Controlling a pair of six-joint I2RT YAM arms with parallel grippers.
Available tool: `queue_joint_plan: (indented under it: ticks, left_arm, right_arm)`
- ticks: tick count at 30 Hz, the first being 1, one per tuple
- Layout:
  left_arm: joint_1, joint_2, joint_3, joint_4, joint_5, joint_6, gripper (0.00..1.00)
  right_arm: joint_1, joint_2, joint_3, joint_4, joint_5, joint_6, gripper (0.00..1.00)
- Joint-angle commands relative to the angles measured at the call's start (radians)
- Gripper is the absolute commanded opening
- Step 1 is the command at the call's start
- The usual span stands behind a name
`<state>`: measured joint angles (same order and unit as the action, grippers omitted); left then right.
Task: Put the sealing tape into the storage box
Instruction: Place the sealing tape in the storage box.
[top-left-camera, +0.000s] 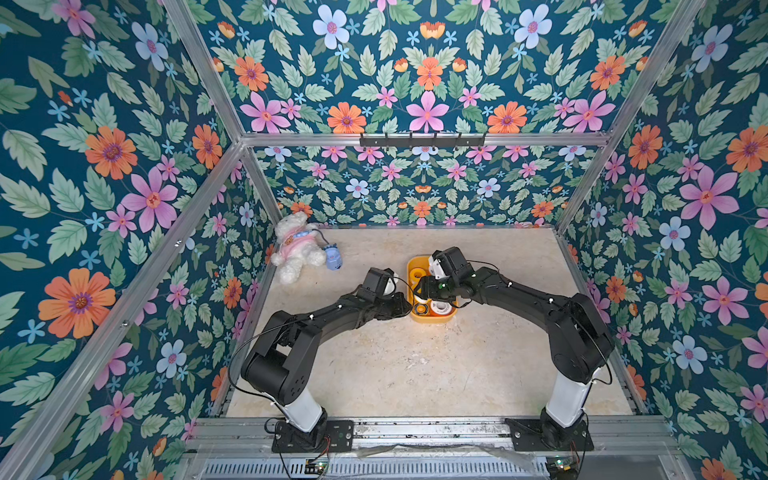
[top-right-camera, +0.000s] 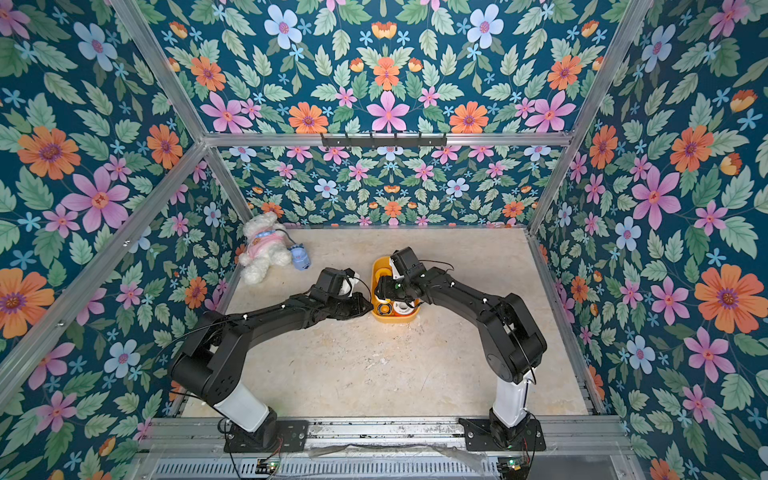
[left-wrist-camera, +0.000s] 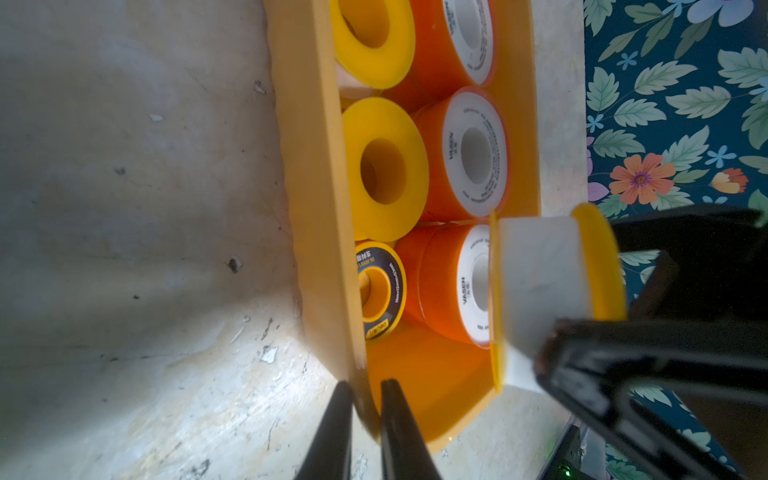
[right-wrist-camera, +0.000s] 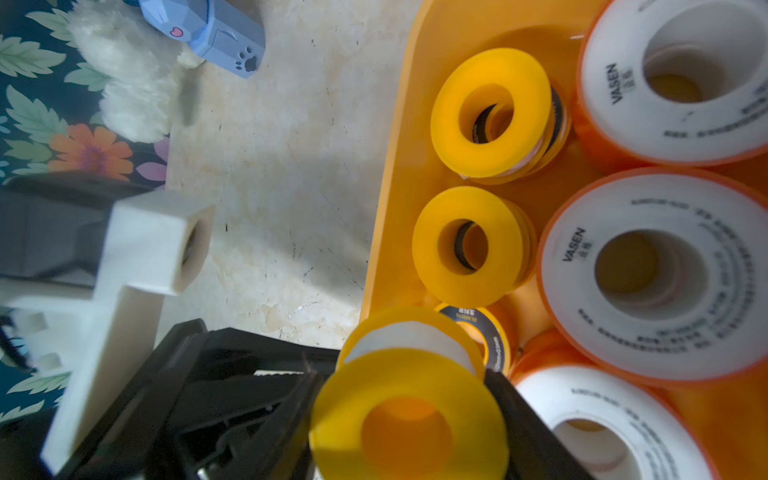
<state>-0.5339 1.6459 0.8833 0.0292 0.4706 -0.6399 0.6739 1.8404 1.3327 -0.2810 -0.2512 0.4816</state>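
The storage box (top-left-camera: 432, 319), a shallow yellow tub, sits mid-table in both top views (top-right-camera: 394, 319). My left gripper (left-wrist-camera: 365, 384) is shut on the storage box's near side wall (left-wrist-camera: 316, 208), one finger inside and one outside. My right gripper (right-wrist-camera: 403, 374) hangs over the box, shut on a sealing tape spool (right-wrist-camera: 409, 415) with yellow flanges and a white wrap; the left wrist view shows the same spool (left-wrist-camera: 544, 299). Inside the box lie yellow spools (right-wrist-camera: 469, 245), white-faced orange spools (right-wrist-camera: 648, 274) and a black-and-yellow spool (left-wrist-camera: 380, 286).
A white plush toy (top-left-camera: 297, 247) and a small blue gadget (top-left-camera: 333, 258) lie at the table's far left corner. Floral walls close in the left, right and back sides. A black hook rail (top-left-camera: 422, 140) runs high along the back frame.
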Motion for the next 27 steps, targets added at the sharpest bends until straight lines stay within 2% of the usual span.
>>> queue_joint_plan:
  ticks: [1, 27]
  left_arm:
    - [-0.003, 0.007, 0.003, 0.005, 0.003, 0.015, 0.17]
    - [-0.003, 0.006, 0.008, 0.001, 0.0, 0.018, 0.18]
  right_arm:
    - [0.008, 0.009, 0.011, -0.024, 0.029, -0.01, 0.64]
    - [0.06, 0.086, 0.084, -0.129, 0.133, -0.038, 0.68]
